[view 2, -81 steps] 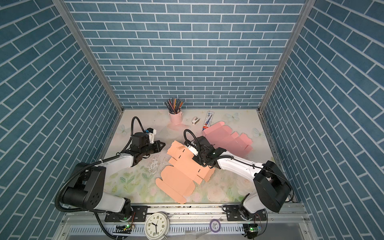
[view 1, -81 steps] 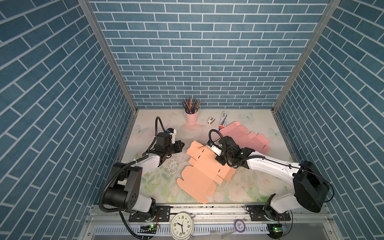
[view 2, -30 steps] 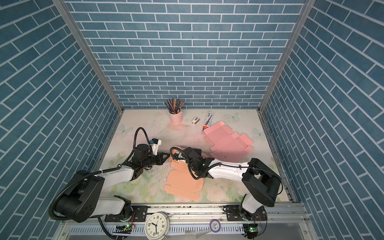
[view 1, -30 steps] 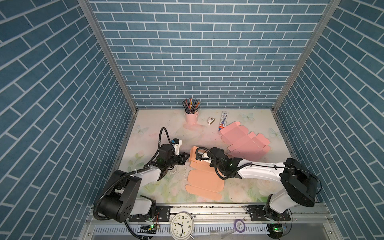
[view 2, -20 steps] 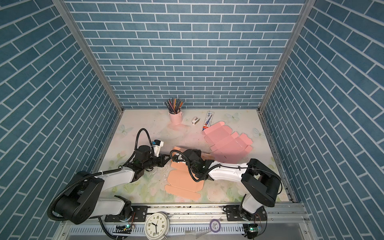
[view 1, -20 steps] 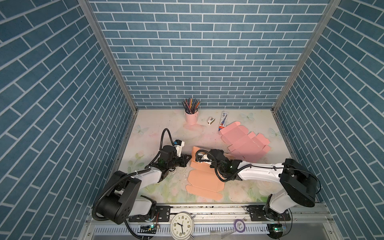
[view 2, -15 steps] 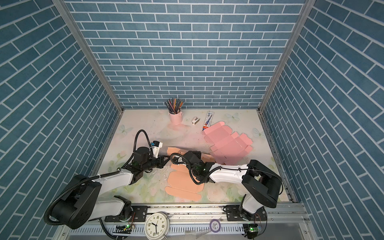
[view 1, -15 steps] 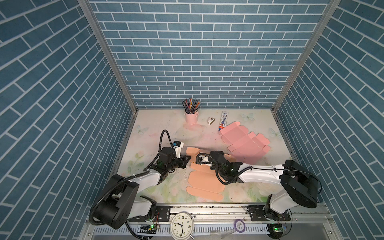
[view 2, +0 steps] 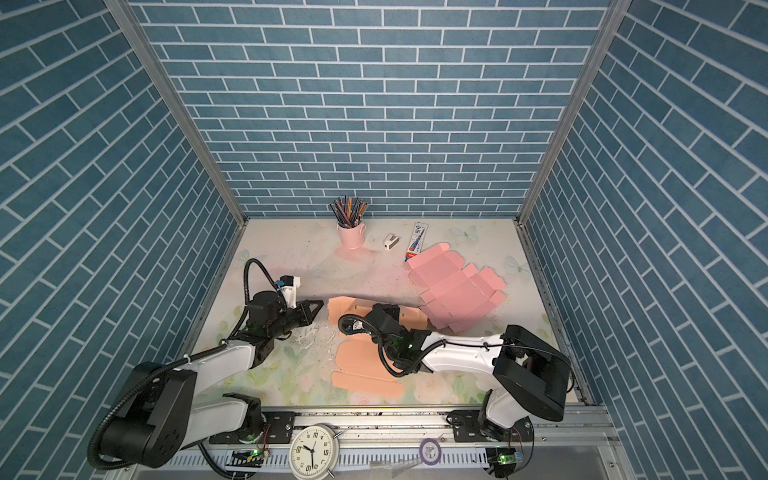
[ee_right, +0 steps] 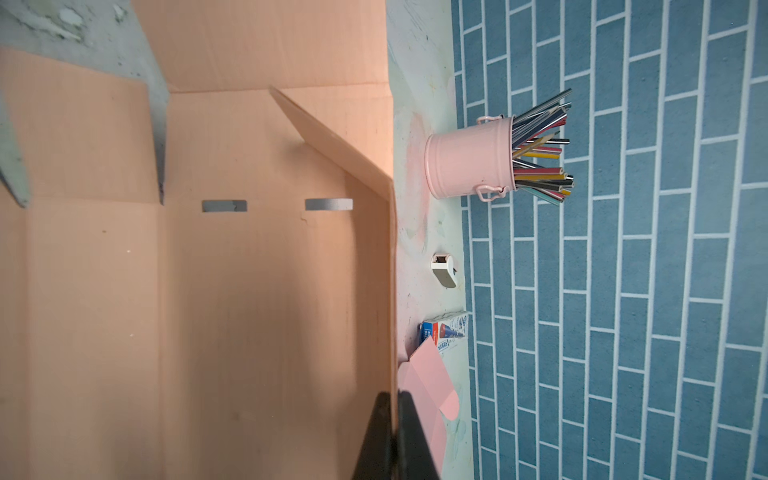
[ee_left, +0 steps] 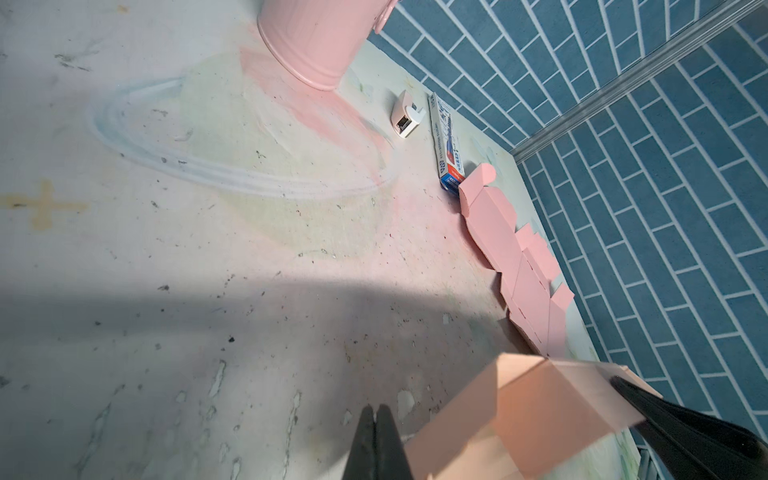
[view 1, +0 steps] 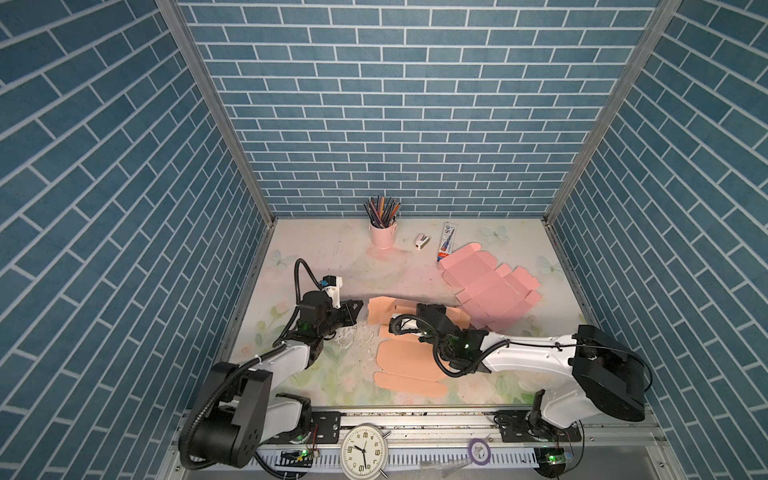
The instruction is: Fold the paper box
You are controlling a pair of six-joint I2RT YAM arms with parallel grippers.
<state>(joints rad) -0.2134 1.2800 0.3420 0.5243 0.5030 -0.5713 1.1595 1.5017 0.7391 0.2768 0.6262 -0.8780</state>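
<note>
Peach cardboard, the paper box [view 1: 409,359] lies mostly flat at the middle front of the surface [view 1: 316,257], its far panel lifted. My right tool [ee_right: 392,415] is pinching that raised panel's edge, a finger on each side. My left tool [ee_left: 376,419] is pressed together on nothing, just beside the panel's left end. A pink flat blank [view 1: 490,291] lies behind, to the right.

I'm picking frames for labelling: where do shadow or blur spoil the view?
Left wrist view: a broad shadow band darkens the table, and the orange box up close looks blurred. Right wrist view: the right gripper is a dark silhouette pinching the box wall. Both top views: sharp, with brick walls splaying outward.
</note>
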